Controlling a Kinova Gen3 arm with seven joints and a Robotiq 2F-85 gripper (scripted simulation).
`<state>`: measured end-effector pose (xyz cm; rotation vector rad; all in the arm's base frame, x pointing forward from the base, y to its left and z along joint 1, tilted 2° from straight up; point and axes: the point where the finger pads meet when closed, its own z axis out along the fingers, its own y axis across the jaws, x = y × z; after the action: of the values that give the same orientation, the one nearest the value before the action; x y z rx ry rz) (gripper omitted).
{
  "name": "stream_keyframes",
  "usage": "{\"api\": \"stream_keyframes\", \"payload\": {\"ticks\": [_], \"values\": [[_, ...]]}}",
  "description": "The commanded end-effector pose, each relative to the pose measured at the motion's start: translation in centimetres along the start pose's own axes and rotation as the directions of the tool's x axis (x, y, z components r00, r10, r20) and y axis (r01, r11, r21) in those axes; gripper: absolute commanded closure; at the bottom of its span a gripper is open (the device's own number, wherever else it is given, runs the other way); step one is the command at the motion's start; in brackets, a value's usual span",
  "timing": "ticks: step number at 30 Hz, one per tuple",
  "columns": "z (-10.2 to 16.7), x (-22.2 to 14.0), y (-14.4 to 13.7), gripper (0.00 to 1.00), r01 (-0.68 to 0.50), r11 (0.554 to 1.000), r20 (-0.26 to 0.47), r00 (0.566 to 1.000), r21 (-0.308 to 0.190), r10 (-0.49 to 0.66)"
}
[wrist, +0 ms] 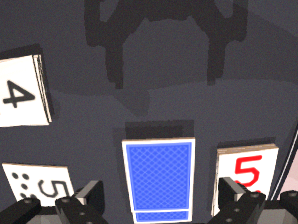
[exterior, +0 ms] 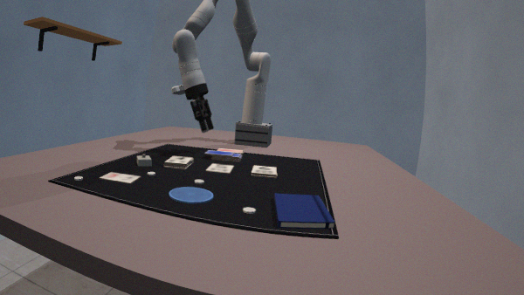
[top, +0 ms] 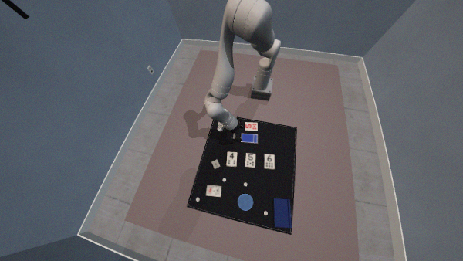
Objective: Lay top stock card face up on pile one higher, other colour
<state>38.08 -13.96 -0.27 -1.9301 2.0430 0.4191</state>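
I am in a bare, windowless test room. Plain blue-grey walls enclose a tiled floor. One wooden wall shelf hangs on black brackets. My arm is bolted to a large brownish surface carrying a black mat.
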Motion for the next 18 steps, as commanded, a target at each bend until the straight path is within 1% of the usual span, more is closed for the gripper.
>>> {"api": "stream_keyframes", "payload": {"ticks": [1, 10, 18], "values": [[0.1, 0.1, -0.1, 0.15, 0.010, 1.000, 0.003, 1.000, 0.002, -0.010], [1.1, 0.6, -0.2, 0.15, 0.010, 1.000, 0.003, 1.000, 0.002, -0.010], [2.6, 1.2, -0.2, 0.15, 0.010, 1.000, 0.003, 1.000, 0.002, -0.010]]}}
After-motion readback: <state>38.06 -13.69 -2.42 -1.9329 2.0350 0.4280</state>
